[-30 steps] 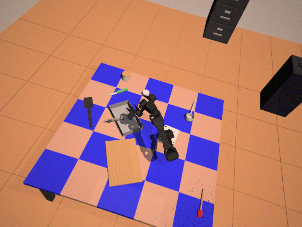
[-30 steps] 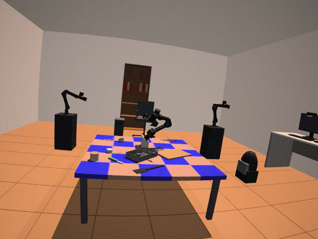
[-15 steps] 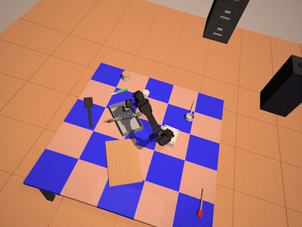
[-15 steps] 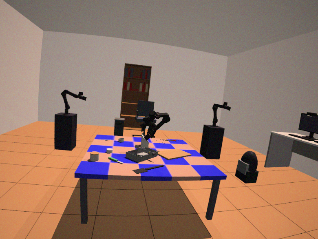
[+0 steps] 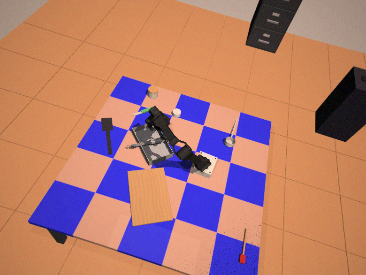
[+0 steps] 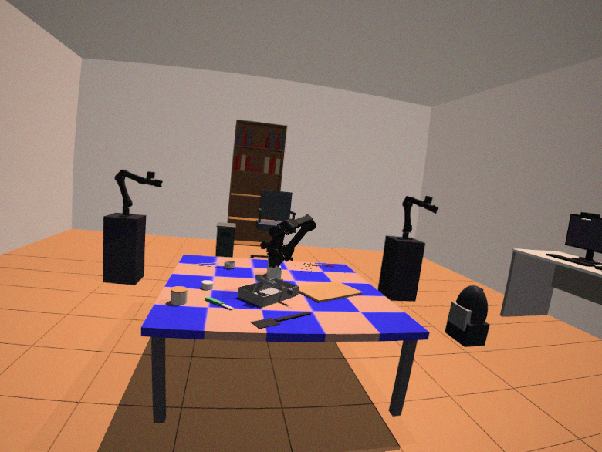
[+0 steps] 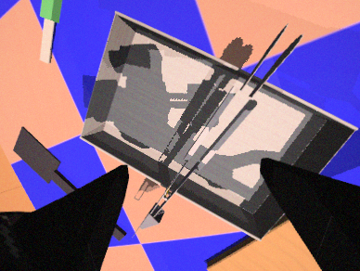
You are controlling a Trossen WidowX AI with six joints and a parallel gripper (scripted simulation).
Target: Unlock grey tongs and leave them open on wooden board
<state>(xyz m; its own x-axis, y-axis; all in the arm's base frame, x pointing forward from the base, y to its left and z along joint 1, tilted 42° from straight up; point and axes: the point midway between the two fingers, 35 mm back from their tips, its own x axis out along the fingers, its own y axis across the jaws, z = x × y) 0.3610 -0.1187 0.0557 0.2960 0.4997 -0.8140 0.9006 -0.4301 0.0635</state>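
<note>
Tool (image 5: 158, 119) (image 6: 279, 260) (image 7: 195, 167): fingers wide apart, nothing between them; one at lower left, one at lower right of the wrist view.
Tongs (image 5: 144, 143) (image 6: 266, 281) (image 7: 223, 135): grey, lying slantwise across the tin, left of centre in the top view; both ends overhang the rim in the wrist view.
Tin (image 5: 161, 160) (image 6: 250, 295) (image 7: 99, 88): on the checked desk (image 5: 198, 203) (image 6: 287, 336) (image 7: 23, 93), arm shadow inside.
Board (image 5: 150, 196) (image 6: 330, 291) (image 7: 260, 251): wooden, below the tin in the top view; tongs not on it.
Spatula (image 5: 107, 124) (image 6: 265, 322) (image 7: 37, 153): dark, left of the tin from above.
Knife (image 5: 145, 110) (image 6: 214, 301) (image 7: 50, 11): green handle, upper left corner of the wrist view.
</note>
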